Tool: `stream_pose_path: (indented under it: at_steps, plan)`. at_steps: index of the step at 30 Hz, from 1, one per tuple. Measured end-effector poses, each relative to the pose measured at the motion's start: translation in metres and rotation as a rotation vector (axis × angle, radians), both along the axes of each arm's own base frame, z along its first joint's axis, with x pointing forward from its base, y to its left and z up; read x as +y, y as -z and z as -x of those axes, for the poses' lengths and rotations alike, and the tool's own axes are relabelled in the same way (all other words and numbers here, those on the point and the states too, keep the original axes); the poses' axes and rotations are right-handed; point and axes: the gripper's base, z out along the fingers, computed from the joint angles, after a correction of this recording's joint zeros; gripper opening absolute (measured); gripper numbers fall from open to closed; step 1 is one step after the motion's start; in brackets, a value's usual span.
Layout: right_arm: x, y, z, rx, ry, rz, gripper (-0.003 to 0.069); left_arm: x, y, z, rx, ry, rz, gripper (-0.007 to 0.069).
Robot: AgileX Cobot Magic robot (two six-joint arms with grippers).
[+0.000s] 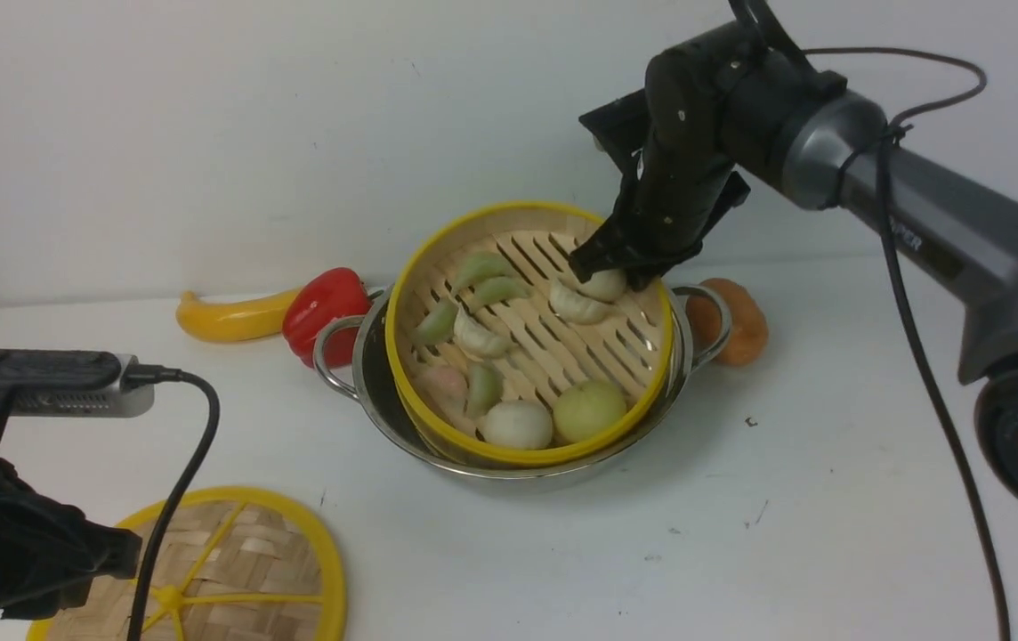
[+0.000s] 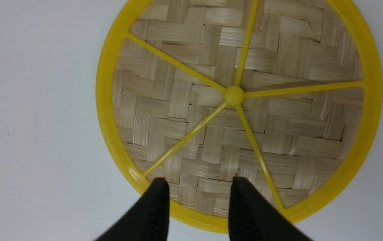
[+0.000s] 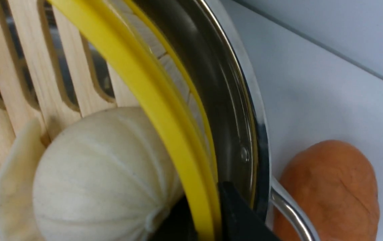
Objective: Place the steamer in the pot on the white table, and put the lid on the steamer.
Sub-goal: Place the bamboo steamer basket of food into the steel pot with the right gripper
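The steamer (image 1: 553, 352), a yellow-rimmed bamboo basket holding several dumplings and buns, sits tilted in the steel pot (image 1: 382, 414) on the white table (image 1: 785, 534), its far side raised. My right gripper (image 1: 611, 267) is shut on the steamer's far right rim; in the right wrist view the gripper (image 3: 206, 214) pinches the yellow rim (image 3: 138, 83) just inside the pot's wall (image 3: 231, 100). The lid (image 1: 233, 561) lies flat at the front left. My left gripper (image 2: 198, 190) is open over the lid (image 2: 235, 97), near its edge, with nothing held.
A red pepper (image 1: 327, 312) and a yellow squash (image 1: 224, 320) lie left of the pot. A brown potato (image 1: 745, 320) rests against the pot's right handle (image 3: 288, 214). A white bun (image 3: 104, 174) lies right beside my right fingers. A wall stands behind.
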Motion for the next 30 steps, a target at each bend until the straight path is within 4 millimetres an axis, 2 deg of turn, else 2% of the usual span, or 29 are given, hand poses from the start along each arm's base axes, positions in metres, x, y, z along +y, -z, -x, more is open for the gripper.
stream_pose_path:
  at_steps: [7,12,17,21,30]
  plan:
    - [0.001,0.022,-0.008,0.020,0.008,-0.020,0.0052,0.000,0.000,0.000,0.000,0.000,0.000,0.0241]
    - [0.003,0.024,-0.008,0.023,0.000,-0.041,0.0065,0.000,0.000,-0.001,-0.007,0.001,0.000,0.0241]
    - [0.004,0.025,-0.008,0.023,-0.008,-0.050,0.0131,0.000,0.000,-0.001,-0.007,0.001,0.000,0.0241]
    - [0.002,0.029,-0.008,0.043,-0.006,-0.040,0.0219,0.000,0.000,-0.001,-0.007,0.001,0.000,0.0241]
    - [0.001,0.027,-0.008,0.044,-0.003,-0.050,0.0370,0.000,-0.001,-0.002,-0.029,0.001,0.004,0.0241]
